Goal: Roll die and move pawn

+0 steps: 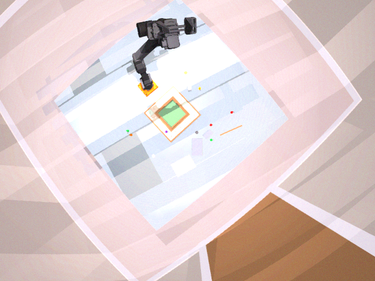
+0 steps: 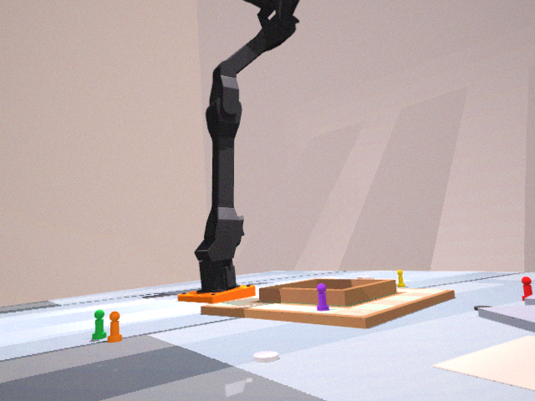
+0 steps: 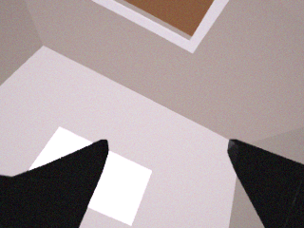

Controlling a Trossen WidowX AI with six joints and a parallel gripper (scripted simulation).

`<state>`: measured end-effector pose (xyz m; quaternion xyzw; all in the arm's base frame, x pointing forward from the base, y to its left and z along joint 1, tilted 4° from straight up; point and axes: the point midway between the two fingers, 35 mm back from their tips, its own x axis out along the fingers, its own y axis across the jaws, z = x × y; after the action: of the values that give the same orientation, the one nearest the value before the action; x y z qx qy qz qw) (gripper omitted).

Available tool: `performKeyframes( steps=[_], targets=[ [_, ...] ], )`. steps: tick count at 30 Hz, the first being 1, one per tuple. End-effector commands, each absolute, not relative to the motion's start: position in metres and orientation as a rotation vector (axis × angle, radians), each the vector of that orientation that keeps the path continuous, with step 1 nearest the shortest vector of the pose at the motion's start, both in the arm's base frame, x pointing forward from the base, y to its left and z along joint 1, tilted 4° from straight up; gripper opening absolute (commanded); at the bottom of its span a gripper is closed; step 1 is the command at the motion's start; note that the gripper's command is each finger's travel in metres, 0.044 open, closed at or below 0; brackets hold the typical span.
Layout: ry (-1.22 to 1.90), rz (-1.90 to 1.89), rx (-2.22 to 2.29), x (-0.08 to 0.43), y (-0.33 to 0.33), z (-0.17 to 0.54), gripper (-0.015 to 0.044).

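The board (image 1: 183, 125) (image 2: 410, 308) lies beside the arm's orange base. The raised wooden dice tray (image 1: 180, 122) (image 2: 302, 294) stands at its middle; its green floor looks bare in the top view. The purple pawn (image 1: 166, 131) (image 2: 321, 296) stands upright on the board's ring, outside the tray wall. A small white block (image 1: 189, 88), seemingly the die, sits on the table off the board's upper right side in the top view; its pips cannot be read. My gripper (image 3: 167, 145) is open and empty, raised high and pointing away from the table. The arrows are too faint to read.
Loose pawns stand around: green (image 1: 127, 131) (image 2: 99, 324), orange (image 1: 130, 134) (image 2: 114, 327), yellow (image 1: 199, 88) (image 2: 399, 278), red (image 1: 231, 112) and another red (image 1: 210, 124). A white disc (image 1: 153, 156) (image 2: 265, 356), an orange stick (image 1: 230, 130) and a pale lilac box (image 1: 197, 147) lie on the table.
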<state>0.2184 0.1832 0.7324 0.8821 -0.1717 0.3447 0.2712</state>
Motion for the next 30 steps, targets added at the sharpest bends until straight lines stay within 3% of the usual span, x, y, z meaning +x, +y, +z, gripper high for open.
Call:
performKeyframes(
  steps=[1,5,18,30],
  targets=[
    [-0.457,0.925,2.368,0.220,0.185,0.731,0.0374],
    [-0.351,0.850,2.208,0.245,0.223,0.708,0.0275],
    [0.107,0.519,1.631,0.342,0.326,0.549,0.0275],
    [0.581,0.165,1.176,0.380,0.331,0.344,0.0275]
  ],
)
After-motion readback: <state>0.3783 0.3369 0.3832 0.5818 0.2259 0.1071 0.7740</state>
